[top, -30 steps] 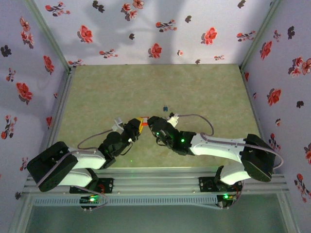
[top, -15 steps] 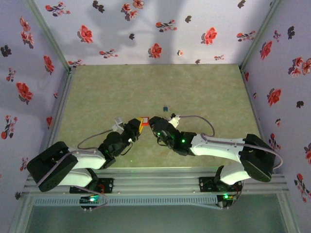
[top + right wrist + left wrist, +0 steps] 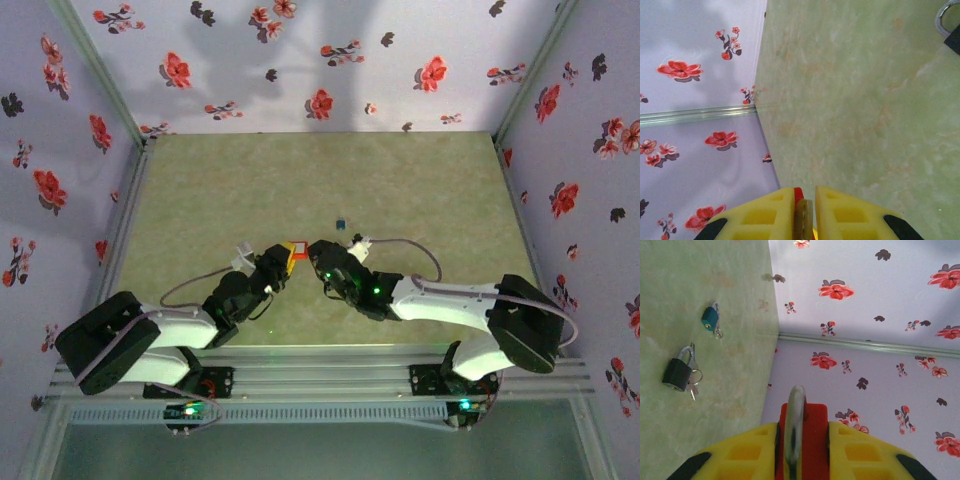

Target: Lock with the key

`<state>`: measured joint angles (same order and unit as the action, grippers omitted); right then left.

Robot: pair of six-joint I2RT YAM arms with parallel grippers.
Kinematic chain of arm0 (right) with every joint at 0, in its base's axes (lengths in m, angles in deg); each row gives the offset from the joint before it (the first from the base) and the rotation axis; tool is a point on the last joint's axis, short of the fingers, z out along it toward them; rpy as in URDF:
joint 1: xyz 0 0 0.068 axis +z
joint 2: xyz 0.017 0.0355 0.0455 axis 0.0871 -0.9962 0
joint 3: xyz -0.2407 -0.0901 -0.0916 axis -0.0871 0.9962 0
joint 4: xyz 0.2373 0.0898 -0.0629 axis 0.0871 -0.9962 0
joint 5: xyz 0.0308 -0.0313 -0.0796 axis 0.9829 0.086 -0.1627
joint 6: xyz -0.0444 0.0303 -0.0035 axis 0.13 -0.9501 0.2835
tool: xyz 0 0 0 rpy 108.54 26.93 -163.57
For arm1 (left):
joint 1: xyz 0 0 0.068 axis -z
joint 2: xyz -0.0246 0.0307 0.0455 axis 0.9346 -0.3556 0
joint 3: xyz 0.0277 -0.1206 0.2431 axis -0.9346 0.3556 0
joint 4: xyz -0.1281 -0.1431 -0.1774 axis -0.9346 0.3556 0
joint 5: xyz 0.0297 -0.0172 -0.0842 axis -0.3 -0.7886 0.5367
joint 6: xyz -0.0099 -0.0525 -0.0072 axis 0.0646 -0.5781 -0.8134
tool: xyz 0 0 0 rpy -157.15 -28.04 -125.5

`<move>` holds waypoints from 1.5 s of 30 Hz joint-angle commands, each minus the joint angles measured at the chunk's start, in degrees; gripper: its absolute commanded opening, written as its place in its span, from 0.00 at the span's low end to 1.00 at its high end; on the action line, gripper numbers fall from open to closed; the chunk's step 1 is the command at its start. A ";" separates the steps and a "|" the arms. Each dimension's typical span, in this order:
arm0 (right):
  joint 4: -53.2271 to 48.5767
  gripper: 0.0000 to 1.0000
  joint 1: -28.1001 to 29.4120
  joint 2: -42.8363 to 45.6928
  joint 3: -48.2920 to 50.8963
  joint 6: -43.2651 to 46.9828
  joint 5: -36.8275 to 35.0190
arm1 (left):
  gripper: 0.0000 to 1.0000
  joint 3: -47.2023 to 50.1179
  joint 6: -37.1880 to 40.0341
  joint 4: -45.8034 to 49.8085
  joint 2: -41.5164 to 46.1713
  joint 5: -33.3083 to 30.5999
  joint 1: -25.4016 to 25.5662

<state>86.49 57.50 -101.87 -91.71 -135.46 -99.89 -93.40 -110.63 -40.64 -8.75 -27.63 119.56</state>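
My left gripper is shut on the red padlock, whose metal shackle stands edge-on between the yellow fingers. In the top view the red padlock hangs above the table middle, between the left gripper and the right gripper. In the right wrist view the right gripper has closed down on a thin metal piece, the key. The key rests against the left finger, with a hairline gap on the other side. A sliver of red padlock shows behind it.
A black padlock with keys on a ring and a small teal padlock lie on the green table. The teal padlock sits just beyond the grippers. Flowered walls enclose the table on three sides.
The right gripper's fingers have narrowed around the key. Both arms have barely moved, and the left gripper still holds the red padlock.
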 commanded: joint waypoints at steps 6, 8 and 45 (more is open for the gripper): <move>9.53 0.13 -0.35 -2.22 2.57 5.86 -0.55 | 0.00 -1.64 -2.57 -3.06 0.48 -0.48 1.02; 10.76 0.11 -0.35 -2.61 3.03 6.11 -0.58 | 0.00 -1.45 -3.32 -2.90 0.47 -0.96 1.27; 31.76 0.00 1.48 -8.41 11.07 12.84 -8.10 | 0.00 -2.57 -5.87 1.50 0.18 -5.70 3.75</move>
<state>118.56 58.70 -110.33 -82.12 -125.76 -104.42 -93.97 -119.14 -36.71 -9.80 -33.90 122.16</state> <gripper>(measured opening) 0.053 0.251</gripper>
